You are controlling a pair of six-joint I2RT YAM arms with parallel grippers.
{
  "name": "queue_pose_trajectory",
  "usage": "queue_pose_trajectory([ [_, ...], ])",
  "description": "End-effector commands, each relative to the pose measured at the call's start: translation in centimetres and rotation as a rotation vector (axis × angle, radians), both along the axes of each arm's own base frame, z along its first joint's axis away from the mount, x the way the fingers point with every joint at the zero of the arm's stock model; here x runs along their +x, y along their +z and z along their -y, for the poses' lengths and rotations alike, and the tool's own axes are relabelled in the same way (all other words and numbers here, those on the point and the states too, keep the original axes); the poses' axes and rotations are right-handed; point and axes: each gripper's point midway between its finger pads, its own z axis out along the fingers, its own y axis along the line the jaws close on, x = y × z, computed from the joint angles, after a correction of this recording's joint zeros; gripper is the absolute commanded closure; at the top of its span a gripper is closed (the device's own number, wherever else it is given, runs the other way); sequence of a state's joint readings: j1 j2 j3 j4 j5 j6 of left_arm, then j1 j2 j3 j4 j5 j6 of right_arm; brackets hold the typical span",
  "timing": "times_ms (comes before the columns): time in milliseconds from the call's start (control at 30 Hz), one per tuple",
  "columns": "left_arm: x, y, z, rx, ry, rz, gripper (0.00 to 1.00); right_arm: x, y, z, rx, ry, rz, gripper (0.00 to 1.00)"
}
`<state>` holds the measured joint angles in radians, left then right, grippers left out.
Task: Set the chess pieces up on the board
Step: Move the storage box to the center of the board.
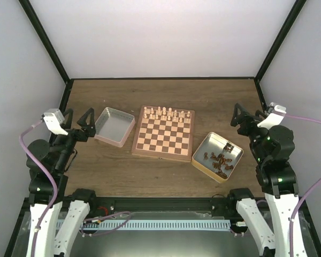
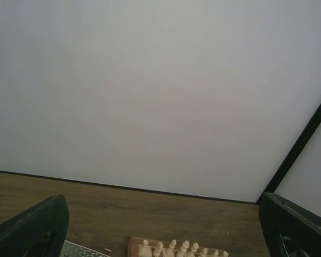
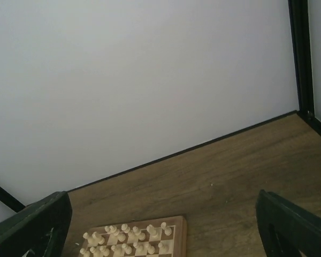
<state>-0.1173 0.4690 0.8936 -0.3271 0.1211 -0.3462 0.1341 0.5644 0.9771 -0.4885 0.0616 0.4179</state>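
We see the tiny dark turned-wood chess pieces (image 1: 220, 159) heaped in a shiny metal tin (image 1: 206, 171) beside the checkered wooden board (image 1: 163, 142). They lie just inward of our right claw (image 1: 245, 119), the nearer arm. It and the left claw (image 1: 79, 120) both gape wide, holding nothing.

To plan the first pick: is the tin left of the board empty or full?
Empty: the left tin shows only bare metal inside.
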Motion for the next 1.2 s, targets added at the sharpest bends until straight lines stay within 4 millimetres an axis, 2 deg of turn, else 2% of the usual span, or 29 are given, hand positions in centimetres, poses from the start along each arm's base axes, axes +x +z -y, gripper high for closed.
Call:
queue_pose_trajectory([
  [0, -0.6, -0.2, 1.3, -0.010, -0.095, 0.012, 0.01, -1.4, -1.2, 0.3, 0.083, 0.010, -0.063, 0.06],
  [200, -0.8, -1.0, 3.4, -0.014, -0.233, 0.042, 0.00, -1.5, -7.5, 0.7, 0.183, -0.026, -0.256, 0.17],
  [367, 0.8, -2.6, 3.8, -0.017, -0.262, 0.035, 0.00, -0.9, -13.5, 2.0, 0.250, -0.138, -0.430, 0.23],
  [533, 3.4, -4.5, 3.7, -0.027, -0.246, -0.017, 0.00, -0.2, -20.7, 2.6, 0.302, -0.231, -0.644, 0.48],
  [633, 4.6, -5.5, 3.7, -0.025, -0.247, -0.052, 0.00, 0.0, -24.0, 3.1, 0.313, -0.286, -0.732, 0.57],
  [733, 5.1, -6.3, 3.6, -0.019, -0.235, -0.075, 0.00, 0.6, -26.2, 2.9, 0.334, -0.297, -0.795, 0.61],
  [967, 5.5, -6.7, 3.2, -0.010, -0.212, -0.077, 0.00, 2.1, -31.8, 1.5, 0.334, -0.245, -0.949, 0.61],
  [1067, 5.7, -6.9, 3.2, -0.008, -0.210, -0.084, 0.00, 3.6, -32.0, 1.6, 0.265, -0.239, -0.943, 0.57],
  [1167, 5.9, -7.1, 3.0, -0.007, -0.201, -0.091, 0.00, 5.8, -31.7, 0.7, 0.202, -0.197, -0.931, 0.50],
])
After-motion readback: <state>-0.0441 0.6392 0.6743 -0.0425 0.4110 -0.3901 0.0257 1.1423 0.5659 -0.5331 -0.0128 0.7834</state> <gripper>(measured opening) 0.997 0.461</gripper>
